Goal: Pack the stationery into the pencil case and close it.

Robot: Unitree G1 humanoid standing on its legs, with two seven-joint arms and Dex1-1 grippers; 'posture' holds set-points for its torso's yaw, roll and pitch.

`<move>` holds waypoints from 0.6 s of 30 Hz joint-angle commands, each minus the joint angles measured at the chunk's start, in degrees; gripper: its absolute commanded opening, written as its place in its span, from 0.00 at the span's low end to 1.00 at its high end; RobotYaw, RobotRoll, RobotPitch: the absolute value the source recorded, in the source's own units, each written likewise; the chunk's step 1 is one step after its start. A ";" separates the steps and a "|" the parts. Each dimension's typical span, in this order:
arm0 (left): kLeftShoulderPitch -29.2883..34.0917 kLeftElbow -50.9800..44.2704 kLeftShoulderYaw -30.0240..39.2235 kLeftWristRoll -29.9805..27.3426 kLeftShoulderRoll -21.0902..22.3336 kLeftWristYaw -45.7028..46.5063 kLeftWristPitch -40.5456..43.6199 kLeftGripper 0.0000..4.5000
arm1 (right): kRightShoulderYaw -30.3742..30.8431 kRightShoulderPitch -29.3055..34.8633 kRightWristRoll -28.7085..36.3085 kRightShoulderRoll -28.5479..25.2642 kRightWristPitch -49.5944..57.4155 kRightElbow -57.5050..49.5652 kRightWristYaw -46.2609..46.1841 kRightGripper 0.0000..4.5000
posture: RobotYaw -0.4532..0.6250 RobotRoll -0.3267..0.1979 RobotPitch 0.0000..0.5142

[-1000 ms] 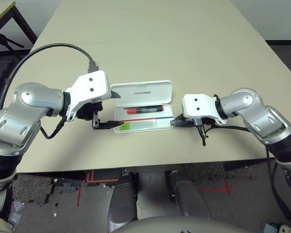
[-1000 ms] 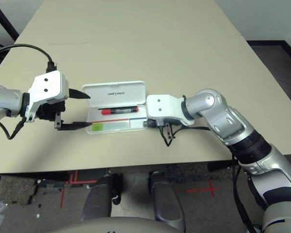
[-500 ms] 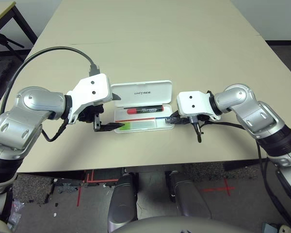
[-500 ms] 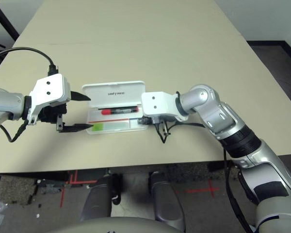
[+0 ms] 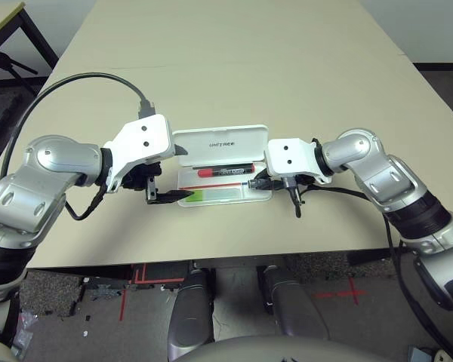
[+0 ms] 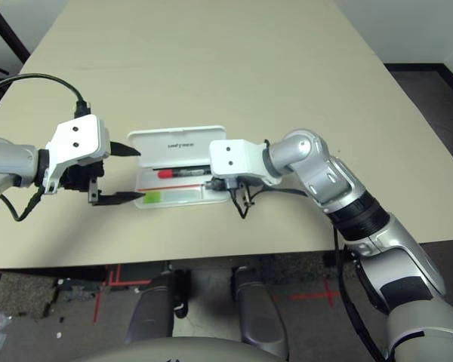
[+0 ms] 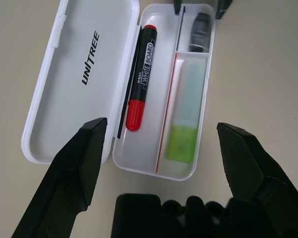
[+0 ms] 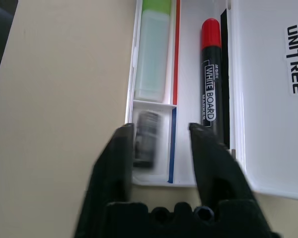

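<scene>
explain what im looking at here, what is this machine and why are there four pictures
This is a humanoid robot at a table, packing a white pencil case. Two pictures come from cameras in its head, looking down over its silver arms. The other two come from cameras on its wrists, looking along the black fingers. The case lies open, lid back. Inside are a red marker, a green and white stick and a small black piece. The left hand is open at one end of the case, holding nothing. The right hand is over the other end, fingers apart above the black piece.

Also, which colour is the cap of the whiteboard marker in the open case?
Red; the marker has a black barrel. The left wrist view shows it best.
</scene>
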 commanded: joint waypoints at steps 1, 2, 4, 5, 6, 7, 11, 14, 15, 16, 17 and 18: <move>0.94 -1.18 -0.09 0.24 0.23 0.24 0.13 1.00 | 0.85 -0.06 -0.57 0.21 -0.10 0.18 0.38 0.78 | 0.43 0.62 0.32; 1.05 -1.27 -0.02 0.19 0.27 0.25 0.18 1.00 | 0.70 -0.05 -0.51 0.15 -0.08 0.15 0.41 0.88 | 0.43 0.62 0.33; 1.21 -1.28 0.04 0.17 0.34 0.25 0.20 1.00 | -0.08 -0.20 0.04 -0.18 0.20 0.22 0.61 1.00 | 0.43 0.62 0.33; 1.27 -1.20 0.06 0.20 0.38 0.23 0.17 1.00 | -0.76 -0.37 0.64 -0.55 0.69 0.26 0.93 1.00 | 0.43 0.62 0.33; 1.49 -1.16 0.20 0.21 0.53 0.18 0.10 1.00 | -1.76 -0.49 1.68 -1.45 1.72 0.07 1.80 1.00 | 0.43 0.62 0.33; 1.67 -1.08 0.35 0.22 0.69 0.14 0.07 1.00 | -2.68 -0.56 2.69 -2.54 2.62 -0.12 2.87 1.00 | 0.43 0.62 0.33; 2.84 -0.37 1.52 0.45 1.86 -0.04 -0.27 1.00 | -7.16 0.15 9.25 -9.72 7.65 -1.49 10.01 1.00 | 0.43 0.62 0.33; 4.03 0.78 2.77 0.79 3.33 -0.28 -0.95 1.00 | -12.05 0.59 15.10 -15.21 13.41 -2.61 13.62 1.00 | 0.43 0.62 0.33; 4.42 1.13 3.22 0.86 3.85 -0.35 -1.25 1.00 | -13.66 0.78 16.86 -16.69 15.50 -3.23 14.13 1.00 | 0.43 0.62 0.33; 4.69 1.42 3.62 0.85 4.21 -0.44 -1.49 1.00 | -15.03 1.07 18.47 -17.91 17.33 -3.79 14.39 1.00 | 0.43 0.62 0.33; 4.81 1.68 3.97 0.76 4.46 -0.49 -1.63 1.00 | -16.38 1.65 19.96 -19.19 18.75 -4.36 14.70 1.00 | 0.43 0.62 0.33; 4.93 1.93 4.23 0.67 4.70 -0.57 -1.78 1.00 | -17.56 2.44 21.26 -20.42 19.66 -5.02 15.06 1.00 | 0.42 0.62 0.33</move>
